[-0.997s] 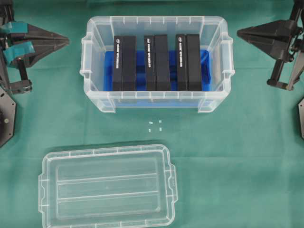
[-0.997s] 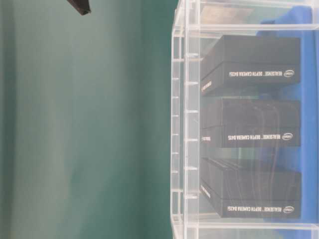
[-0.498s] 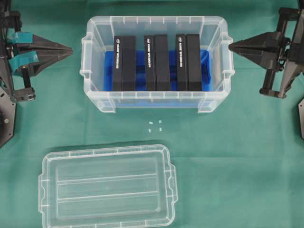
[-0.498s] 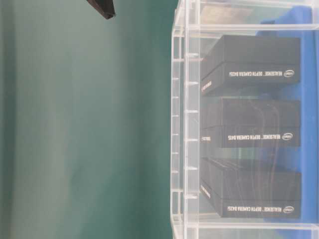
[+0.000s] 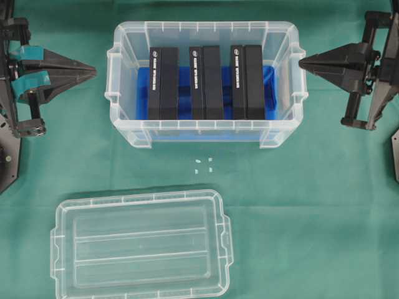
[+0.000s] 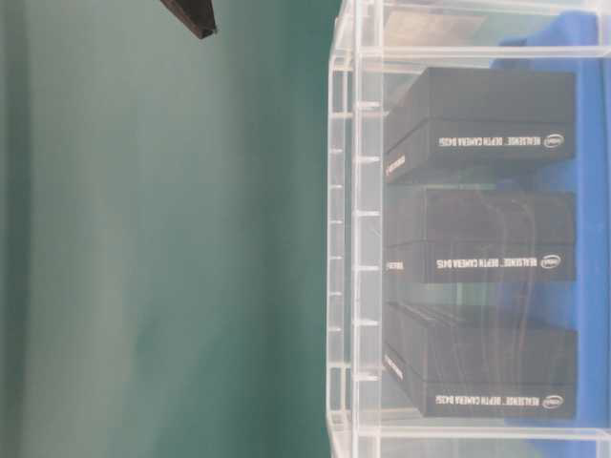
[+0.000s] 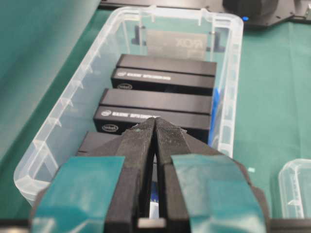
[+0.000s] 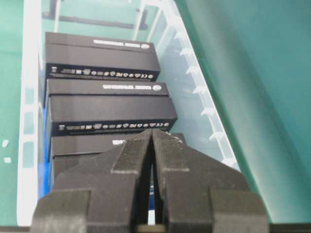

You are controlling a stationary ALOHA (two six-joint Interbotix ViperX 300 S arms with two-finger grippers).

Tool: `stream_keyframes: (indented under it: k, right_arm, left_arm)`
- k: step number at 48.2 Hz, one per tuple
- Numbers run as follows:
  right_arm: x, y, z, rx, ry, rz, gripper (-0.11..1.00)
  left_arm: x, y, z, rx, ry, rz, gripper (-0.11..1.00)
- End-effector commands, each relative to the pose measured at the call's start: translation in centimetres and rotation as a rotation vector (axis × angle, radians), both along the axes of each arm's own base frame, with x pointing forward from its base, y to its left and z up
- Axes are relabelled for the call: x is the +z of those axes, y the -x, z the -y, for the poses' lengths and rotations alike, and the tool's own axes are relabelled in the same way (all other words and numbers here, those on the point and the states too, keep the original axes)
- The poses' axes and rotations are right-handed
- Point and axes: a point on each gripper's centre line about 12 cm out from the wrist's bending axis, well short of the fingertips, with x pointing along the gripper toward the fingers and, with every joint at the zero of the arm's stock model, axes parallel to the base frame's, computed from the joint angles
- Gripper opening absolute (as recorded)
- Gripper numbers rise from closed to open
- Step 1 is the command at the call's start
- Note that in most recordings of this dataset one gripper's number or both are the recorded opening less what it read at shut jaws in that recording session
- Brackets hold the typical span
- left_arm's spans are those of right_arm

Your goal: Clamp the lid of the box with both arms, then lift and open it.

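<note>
The clear box (image 5: pixel 206 132) stands open at the back middle of the green cloth, holding three black blocks (image 5: pixel 206 81) on a blue insert (image 5: pixel 184 87). The lid (image 5: pixel 140 246) lies flat on the cloth in front of the box, to the left and apart from it. My left gripper (image 5: pixel 95 70), with teal tape, is shut and empty, pointing at the box's left end from a short gap. My right gripper (image 5: pixel 300 63) is shut and empty, its tip just off the box's right rim. The wrist views look along the box (image 7: pixel 228 73) (image 8: pixel 29 121) past the shut tips (image 7: pixel 155 120) (image 8: pixel 152 131).
Several small white bits (image 5: pixel 202 164) lie on the cloth between box and lid. The lid's corner (image 7: pixel 294 189) shows at the lower right of the left wrist view. A black gripper tip (image 6: pixel 196 19) enters the table-level view at the top, off the box wall (image 6: pixel 353 239).
Over the last second both shut grippers have moved inward and slightly forward toward the box's ends. In the last half second they hardly moved. Box and lid stayed put.
</note>
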Motion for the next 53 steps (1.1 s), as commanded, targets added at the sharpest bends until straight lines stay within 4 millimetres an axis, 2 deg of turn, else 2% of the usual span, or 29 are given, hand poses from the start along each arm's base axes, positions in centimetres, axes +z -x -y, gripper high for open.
stream_keyframes:
  k: [1, 16, 53]
  right_arm:
    - [0.6, -0.2, -0.2, 0.013, -0.001, 0.022, 0.0]
    - [0.6, -0.3, -0.6, 0.032, -0.006, 0.024, 0.0]
    - [0.6, -0.4, -1.3, 0.057, -0.012, 0.023, 0.0]
  left_arm:
    - [0.6, -0.2, 0.1, -0.009, 0.002, 0.022, 0.01]
    - [0.7, -0.3, 1.1, -0.049, 0.007, 0.024, 0.01]
    - [0.6, -0.3, 1.0, -0.047, 0.009, 0.019, 0.01]
